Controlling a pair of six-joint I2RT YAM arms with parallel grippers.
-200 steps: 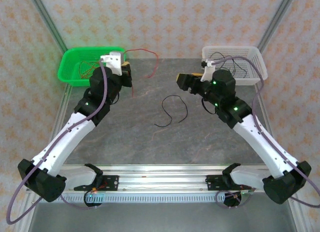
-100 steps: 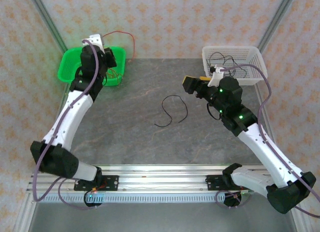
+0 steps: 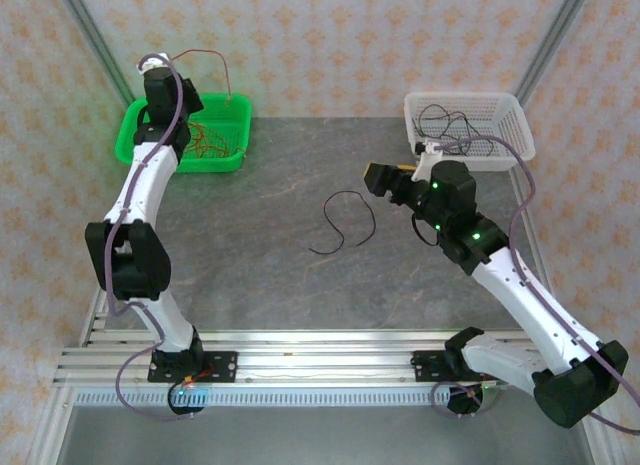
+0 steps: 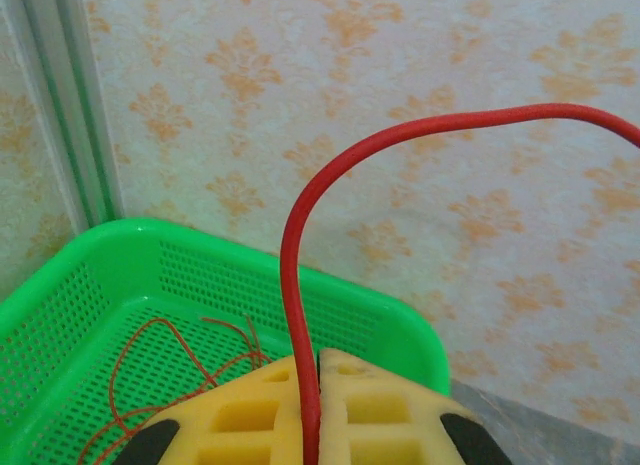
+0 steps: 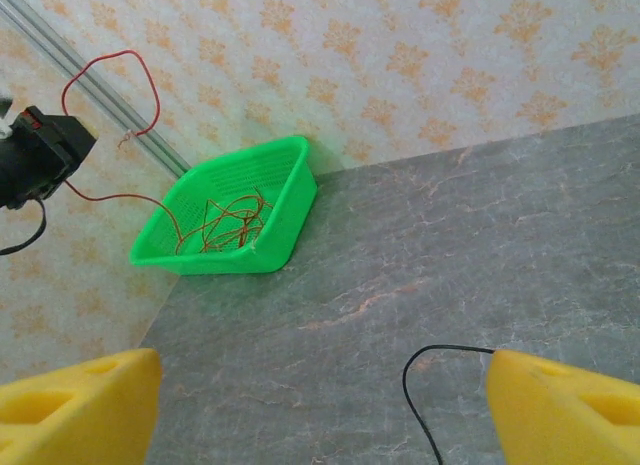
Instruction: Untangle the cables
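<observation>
— What does the overhead give you?
— I've got the grey table, a green basket back left and a white basket back right holding black wires.
— The grippers?
— My left gripper hangs above the green basket. Its wrist camera adds the detail: pads pinched on a red wire arching up. The right gripper is spread wide, holding nothing.
— Loose strands?
— One black wire lies mid-table, and the right wrist picks out red wires in the green basket.

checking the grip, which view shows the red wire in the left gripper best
Left wrist: the red wire rises close up from the shut left gripper. Top external shows a hair-thin loop near the green basket; right wrist shows it tiny.
</observation>
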